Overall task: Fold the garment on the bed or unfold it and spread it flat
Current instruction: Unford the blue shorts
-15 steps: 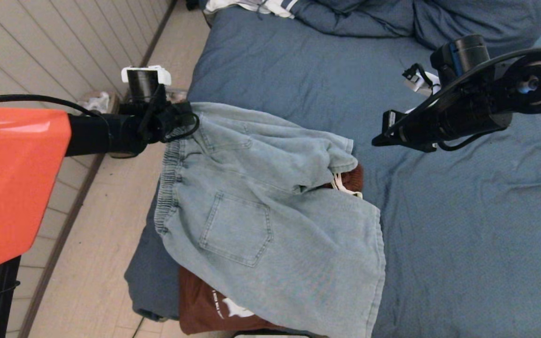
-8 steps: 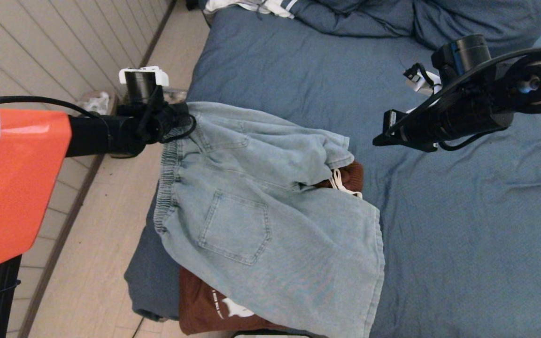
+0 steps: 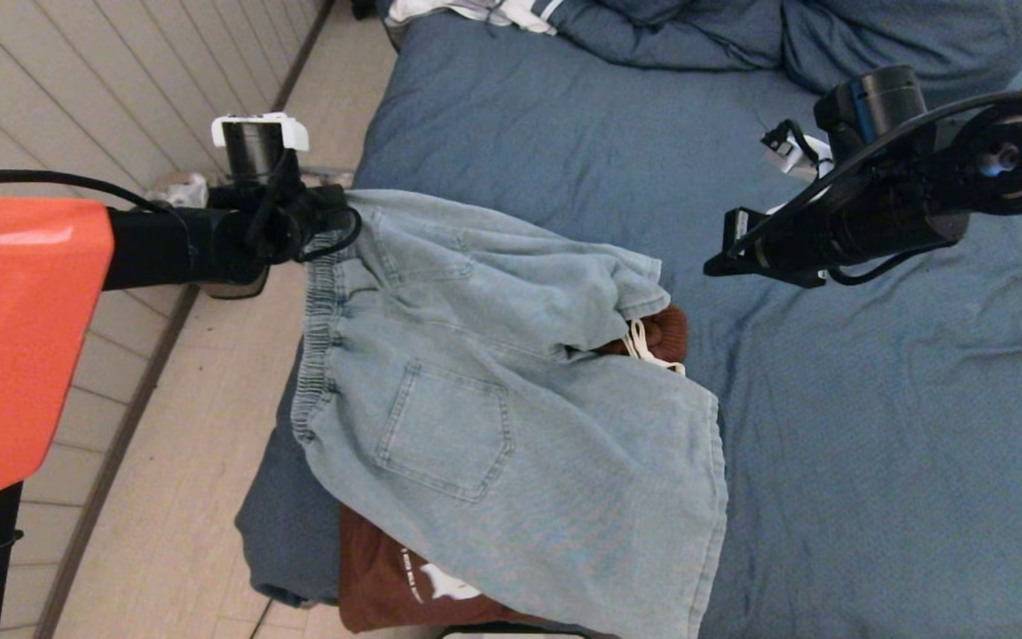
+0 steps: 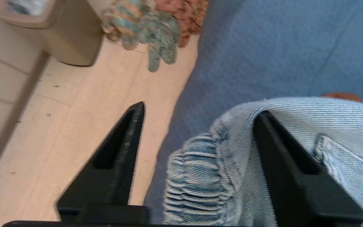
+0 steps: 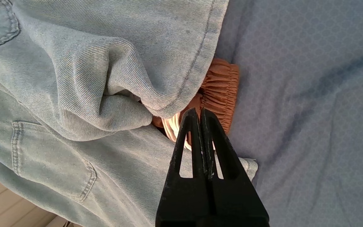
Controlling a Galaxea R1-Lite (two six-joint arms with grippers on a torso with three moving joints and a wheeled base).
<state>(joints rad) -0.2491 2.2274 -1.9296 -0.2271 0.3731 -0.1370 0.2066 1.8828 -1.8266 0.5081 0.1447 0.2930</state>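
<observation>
The garment (image 3: 493,417), light blue denim shorts, lies back-pocket up on the near left corner of the bed (image 3: 875,426). My left gripper (image 4: 200,108) is at the far corner of the elastic waistband (image 4: 200,179), by the bed's left edge. It is open, and the denim drapes over the tip of one finger (image 4: 282,164) while the other finger stands free over the floor. My right gripper (image 5: 198,111) is shut and empty, hovering above the sheet just right of the shorts' rumpled far leg (image 5: 106,47).
A brown garment (image 3: 387,577) with a white drawstring (image 3: 644,346) lies under the shorts. Bare floor (image 3: 209,426) runs along the bed's left side, with a beige bin (image 4: 61,34) and a patterned cloth (image 4: 150,28). Blue bedding (image 3: 786,35) is heaped at the back.
My left gripper has opened and let go of the waistband corner, and the left arm has shifted slightly left and away. The right arm has not moved.
</observation>
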